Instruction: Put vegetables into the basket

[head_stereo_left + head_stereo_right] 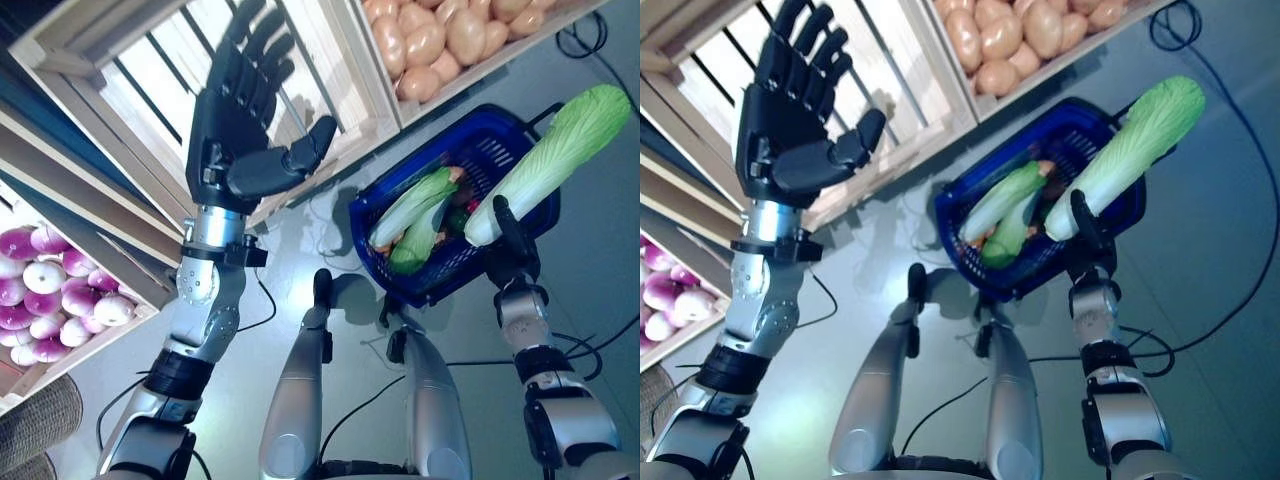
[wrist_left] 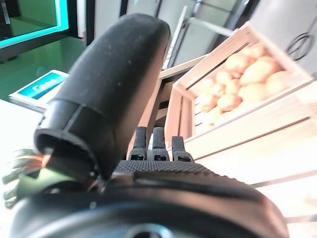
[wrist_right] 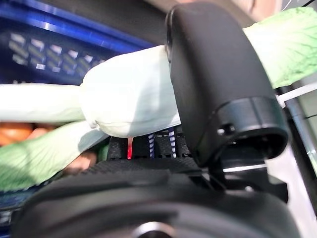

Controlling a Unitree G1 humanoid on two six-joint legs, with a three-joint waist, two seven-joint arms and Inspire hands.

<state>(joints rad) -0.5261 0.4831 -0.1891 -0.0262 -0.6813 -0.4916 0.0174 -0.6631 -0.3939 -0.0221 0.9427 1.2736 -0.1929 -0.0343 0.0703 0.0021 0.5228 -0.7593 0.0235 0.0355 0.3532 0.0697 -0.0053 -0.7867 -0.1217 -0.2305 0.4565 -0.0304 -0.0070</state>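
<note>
My right hand (image 1: 512,243) is shut on a long pale-green napa cabbage (image 1: 560,150) and holds it tilted over the near right rim of the blue plastic basket (image 1: 440,285) on the floor. In the right wrist view its thumb (image 3: 218,89) lies across the cabbage's white stem end (image 3: 129,94). Inside the basket lie other long green-white cabbages (image 1: 410,205) and something orange (image 1: 456,175). My left hand (image 1: 240,130) is open and empty, raised in front of a slatted wooden crate (image 1: 130,70), well left of the basket. It also shows in the left wrist view (image 2: 109,89).
The wooden vegetable stand (image 1: 330,60) with its crates runs across the top and left, close behind the basket. A woven object (image 1: 40,420) sits at the lower left. Grey floor (image 1: 600,260) lies to the right of the basket.
</note>
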